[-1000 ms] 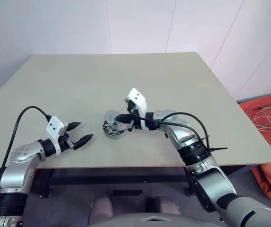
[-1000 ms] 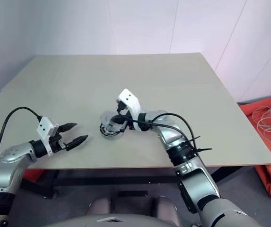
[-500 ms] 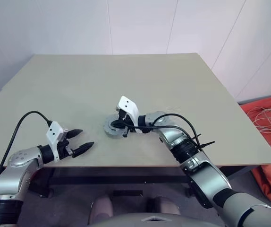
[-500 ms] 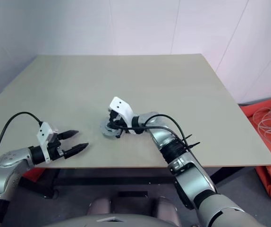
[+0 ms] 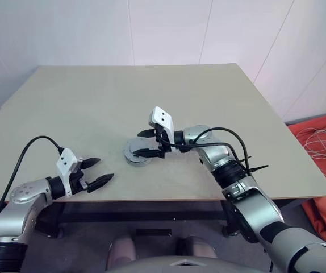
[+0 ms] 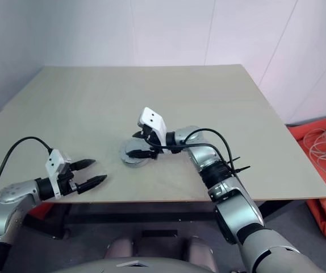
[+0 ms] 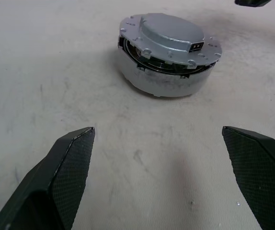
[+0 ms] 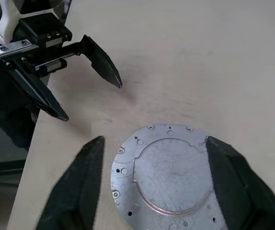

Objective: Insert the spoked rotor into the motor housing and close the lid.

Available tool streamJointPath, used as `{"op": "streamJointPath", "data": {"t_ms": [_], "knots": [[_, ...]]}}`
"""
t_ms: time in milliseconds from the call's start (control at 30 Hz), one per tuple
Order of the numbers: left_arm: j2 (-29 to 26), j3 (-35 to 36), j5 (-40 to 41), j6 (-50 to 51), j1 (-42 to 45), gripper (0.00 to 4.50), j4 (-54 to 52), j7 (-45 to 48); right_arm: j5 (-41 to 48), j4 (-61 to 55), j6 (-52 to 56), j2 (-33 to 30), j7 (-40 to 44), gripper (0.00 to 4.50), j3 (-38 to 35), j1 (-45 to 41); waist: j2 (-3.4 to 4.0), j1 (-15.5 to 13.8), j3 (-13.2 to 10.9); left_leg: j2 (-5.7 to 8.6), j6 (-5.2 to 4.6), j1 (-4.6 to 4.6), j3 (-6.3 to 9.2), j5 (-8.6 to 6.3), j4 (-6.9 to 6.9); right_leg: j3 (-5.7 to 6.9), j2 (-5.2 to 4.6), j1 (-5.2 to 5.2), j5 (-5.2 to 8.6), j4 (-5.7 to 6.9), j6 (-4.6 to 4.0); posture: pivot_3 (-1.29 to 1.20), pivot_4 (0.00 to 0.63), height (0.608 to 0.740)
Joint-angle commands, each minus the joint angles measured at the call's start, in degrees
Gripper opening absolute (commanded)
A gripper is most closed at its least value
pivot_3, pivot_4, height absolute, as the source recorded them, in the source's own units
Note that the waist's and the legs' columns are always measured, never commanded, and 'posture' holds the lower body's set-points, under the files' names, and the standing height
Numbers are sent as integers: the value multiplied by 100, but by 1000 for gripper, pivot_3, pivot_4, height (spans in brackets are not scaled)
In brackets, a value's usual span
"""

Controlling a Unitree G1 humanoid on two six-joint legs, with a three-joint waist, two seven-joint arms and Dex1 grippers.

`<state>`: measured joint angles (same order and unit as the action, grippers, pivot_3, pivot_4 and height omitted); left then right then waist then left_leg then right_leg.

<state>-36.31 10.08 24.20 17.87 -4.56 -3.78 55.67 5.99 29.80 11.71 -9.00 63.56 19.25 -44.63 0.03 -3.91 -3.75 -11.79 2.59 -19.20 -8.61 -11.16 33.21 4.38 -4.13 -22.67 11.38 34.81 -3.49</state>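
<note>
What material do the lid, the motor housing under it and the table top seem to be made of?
The lid: probably bare metal, matte grey with fine scratches, small drilled holes and a machined raised centre. The motor housing: likely pale metal, a smooth whitish-silver wall; paint or plastic cannot be ruled out. The table: looks like a beige laminate or coated board, flat and dull, with faint scuff marks.

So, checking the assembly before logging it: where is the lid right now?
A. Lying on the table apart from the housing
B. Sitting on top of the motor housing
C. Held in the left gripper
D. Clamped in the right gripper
B: the lid sits plain grey face up on the motor housing, while the right gripper stands open around it.
</note>
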Motion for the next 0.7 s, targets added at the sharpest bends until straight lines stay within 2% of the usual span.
{"op": "streamJointPath", "data": {"t_ms": [33, 367, 700], "knots": [[9, 58, 33, -133, 20, 4500, -161, -43, -98, 572, -512, 120, 170, 4456, -19, -453, 0, 1, 0, 0, 0, 0, 0, 0, 0, 0, 0, 0, 0, 0, 0, 0, 0, 740], [33, 173, 80, -182, -225, 4500, -364, -212, -545, 2044, -1438, 419, 194, 4456, -17, -890, 1, -3, -1, -1, -3, -14, 0, -2, -1, 2, 0, -10, -18, -1, -36, 0, 0, 740], [31, 261, 114, -212, -266, 4500, -412, -318, -676, 2605, -1554, 593, 184, 4456, -168, -1028, 1, -1, -1, -2, -2, -13, 0, -1, 1, 3, 0, -11, -18, 2, -36, 0, 0, 740]]}}
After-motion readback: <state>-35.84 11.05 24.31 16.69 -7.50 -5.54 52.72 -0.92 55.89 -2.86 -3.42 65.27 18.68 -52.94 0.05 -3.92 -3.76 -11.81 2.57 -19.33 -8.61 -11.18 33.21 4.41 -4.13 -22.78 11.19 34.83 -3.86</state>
